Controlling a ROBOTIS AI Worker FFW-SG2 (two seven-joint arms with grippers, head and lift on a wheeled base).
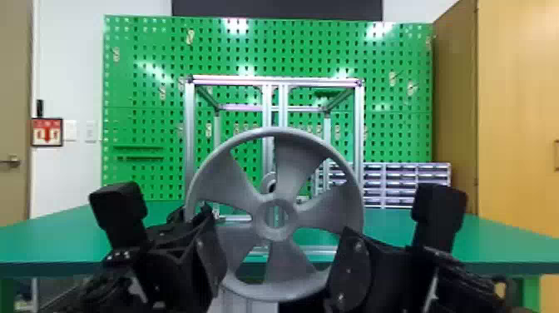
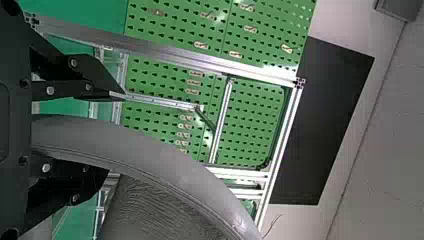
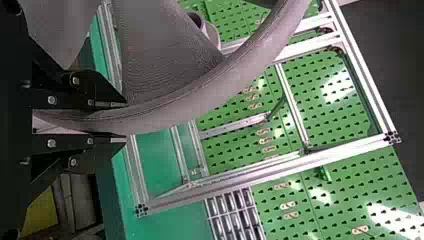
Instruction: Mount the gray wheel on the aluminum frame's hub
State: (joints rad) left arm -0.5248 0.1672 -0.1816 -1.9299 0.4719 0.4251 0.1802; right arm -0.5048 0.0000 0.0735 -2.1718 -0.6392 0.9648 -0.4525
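Right gripper (image 3: 125, 122) pinches the gray wheel (image 1: 318, 212) upright; left gripper (image 2: 116, 134), fingers parted, straddles its rim (image 2: 167, 157), likely for hub (image 1: 267, 182) alignment.

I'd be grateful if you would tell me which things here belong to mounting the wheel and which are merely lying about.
For the job:
gray wheel
aluminum frame
hub
left gripper, by the rim
right gripper, on the rim

Just around:
small-drawer unit
green pegboard
wall sign
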